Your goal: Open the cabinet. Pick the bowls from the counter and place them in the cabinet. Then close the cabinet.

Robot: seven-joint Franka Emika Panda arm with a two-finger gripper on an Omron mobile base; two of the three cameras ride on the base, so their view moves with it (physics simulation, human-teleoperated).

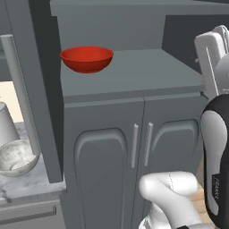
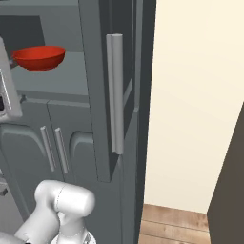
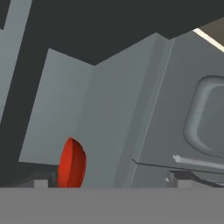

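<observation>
In the left base view the cabinet (image 1: pixel 134 71) stands open with the red bowl (image 1: pixel 86 59) sitting upright on the left part of its grey shelf, above the arched lower doors (image 1: pixel 134 152), while the marbled bowl (image 1: pixel 15 157) rests on the counter (image 1: pixel 27 188) at far left, just beside a white paper-towel roll (image 1: pixel 6 123) and partly behind the opened left door's bar handle (image 1: pixel 20 94). In the right base view the swung-out right door (image 2: pixel 107 90) with its long bar handle (image 2: pixel 115 93) stands in the near foreground, the red bowl (image 2: pixel 39 57) on the shelf to its left. In the hand view, rolled sideways, the red bowl (image 3: pixel 72 164) shows on edge against the grey shelf, and the gripper (image 3: pixel 109 180) tips stand wide apart with nothing between them.

one bowl (image 1: pixel 86 59) in the cabinet (image 1: pixel 134 74) — other bowl (image 1: pixel 15 157) on the counter (image 1: pixel 27 188), left
</observation>
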